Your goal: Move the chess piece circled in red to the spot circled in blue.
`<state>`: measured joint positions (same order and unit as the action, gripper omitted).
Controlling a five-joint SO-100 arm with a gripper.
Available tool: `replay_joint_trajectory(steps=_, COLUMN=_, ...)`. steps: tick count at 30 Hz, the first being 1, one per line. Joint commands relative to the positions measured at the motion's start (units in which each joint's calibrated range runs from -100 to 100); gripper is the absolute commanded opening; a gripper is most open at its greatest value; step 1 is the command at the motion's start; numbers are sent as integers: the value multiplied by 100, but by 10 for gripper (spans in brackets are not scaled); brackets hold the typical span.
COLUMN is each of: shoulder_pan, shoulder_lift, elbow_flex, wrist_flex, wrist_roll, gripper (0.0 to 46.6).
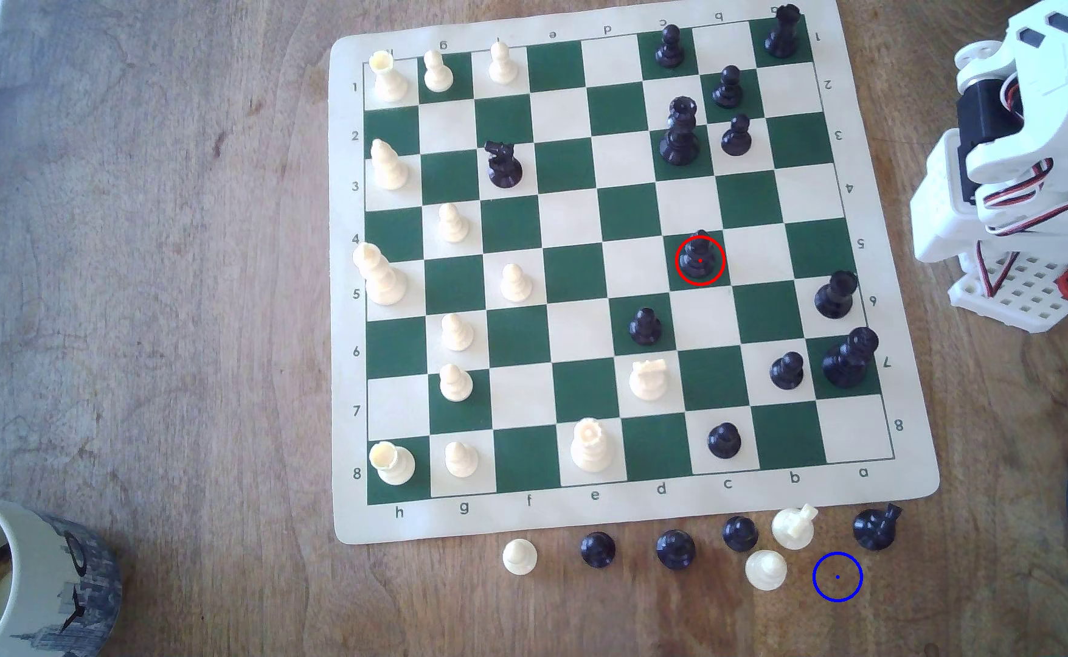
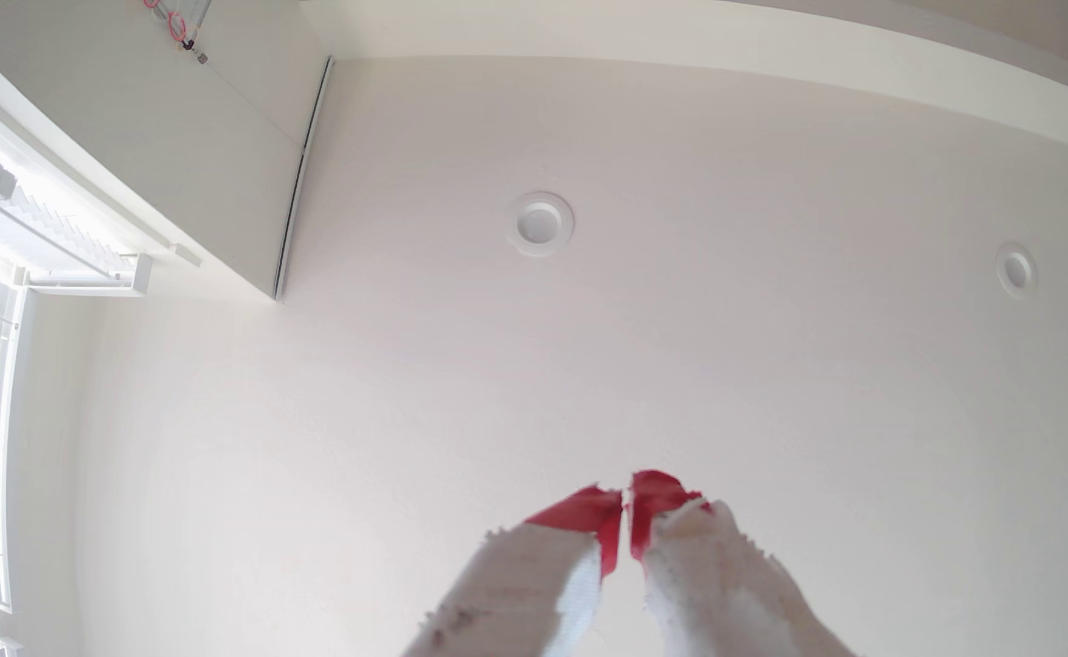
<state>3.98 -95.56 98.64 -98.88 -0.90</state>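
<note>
Black and glossy, the chess piece circled in red (image 1: 700, 259) stands upright on a green square of the chess mat (image 1: 607, 505), in the row marked 5 on the exterior view's right edge, with a black pawn (image 1: 646, 326) one square diagonally away toward the nearer edge. Its pointed head pokes just past the red ring. The spot circled in blue (image 1: 837, 577) is bare brown wood on the bench (image 1: 171, 316), off the mat's near edge, between a white pawn (image 1: 766, 570) on the exterior view's left and a black knight (image 1: 876, 526) lying just beyond it. More captured pieces sit in a loose row along that same edge. My arm (image 1: 1024, 158) is folded up at the exterior view's right, well apart from both the ringed piece and the blue ring. In the wrist view my gripper (image 2: 626, 505) points up at a white ceiling (image 2: 771, 379) with two recessed lights; its red-taped fingertips (image 2: 588, 512) are pressed nearly together with only a thin slit between them, clenched on nothing. A patterned mug (image 1: 32, 581) sits at the bench's near corner on the exterior view's left.
</note>
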Motion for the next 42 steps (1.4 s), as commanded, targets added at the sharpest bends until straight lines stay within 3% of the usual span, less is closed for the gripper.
replay_joint_trajectory(steps=1, shoulder_pan=106, shoulder_lift=-28, elbow_flex=136, wrist_flex=19, wrist_roll=15, gripper=2)
replay_joint_trajectory(steps=5, shoulder_pan=122, shoulder_lift=-28, elbow_flex=136, wrist_flex=1338, wrist_roll=15, gripper=2)
replay_joint_trajectory(steps=8, shoulder_pan=357, shoulder_lift=-28, elbow_flex=126, wrist_flex=3525, wrist_roll=-20, gripper=2)
replay_joint_trajectory(steps=13, shoulder_pan=693, shoulder_lift=-28, elbow_flex=9, wrist_flex=4704, wrist_roll=-20, gripper=2)
replay_joint_trajectory(steps=19, shoulder_pan=740, shoulder_lift=-28, elbow_flex=-617, wrist_flex=7407, wrist_roll=-29, gripper=2)
replay_joint_trajectory(steps=32, shoulder_pan=646, shoulder_lift=558, elbow_flex=-3418, wrist_flex=13361, wrist_roll=-39, gripper=5)
replay_joint_trajectory(steps=37, shoulder_pan=364, shoulder_lift=490, elbow_flex=-3754, wrist_flex=14663, wrist_roll=24, gripper=56)
replay_joint_trajectory(steps=42, shoulder_pan=224, shoulder_lift=1882, elbow_flex=-4842, wrist_flex=16260, wrist_roll=-122, gripper=79)
